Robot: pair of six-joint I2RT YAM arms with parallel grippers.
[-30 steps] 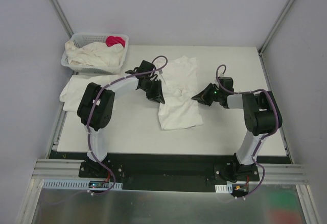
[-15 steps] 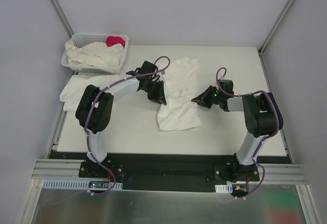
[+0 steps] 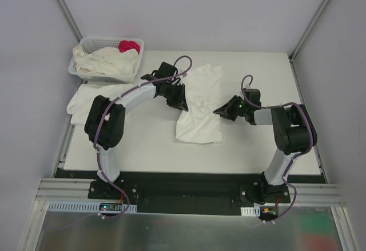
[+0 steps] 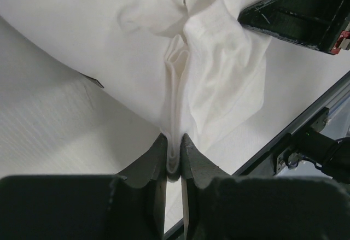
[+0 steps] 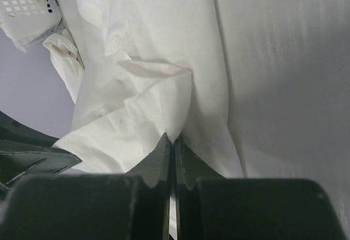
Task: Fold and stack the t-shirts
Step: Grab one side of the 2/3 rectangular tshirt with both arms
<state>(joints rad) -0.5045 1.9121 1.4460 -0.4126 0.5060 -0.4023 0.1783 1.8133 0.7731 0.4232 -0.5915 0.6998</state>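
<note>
A white t-shirt (image 3: 201, 99) lies rumpled lengthwise in the middle of the table. My left gripper (image 3: 182, 104) is at its left edge, shut on a bunched fold of the fabric (image 4: 176, 87) that rises from between the fingertips (image 4: 158, 152). My right gripper (image 3: 218, 112) is at the shirt's right edge, jaws pressed together on a pinch of cloth (image 5: 178, 109). Between the two grips the shirt is gathered and creased. Another t-shirt (image 3: 84, 98) lies flat at the table's left edge. More t-shirts (image 3: 106, 61) are heaped in the basket.
A white lattice basket (image 3: 78, 71) stands at the back left corner, with a pink-red cloth (image 3: 129, 46) on top of its heap. The white table (image 3: 257, 142) ends at a dark rail along the near edge (image 3: 189, 174). Grey walls enclose the back and sides.
My left gripper has risen a little, lifting the shirt's left edge. My right gripper has crept a little left. Both grips hold.
</note>
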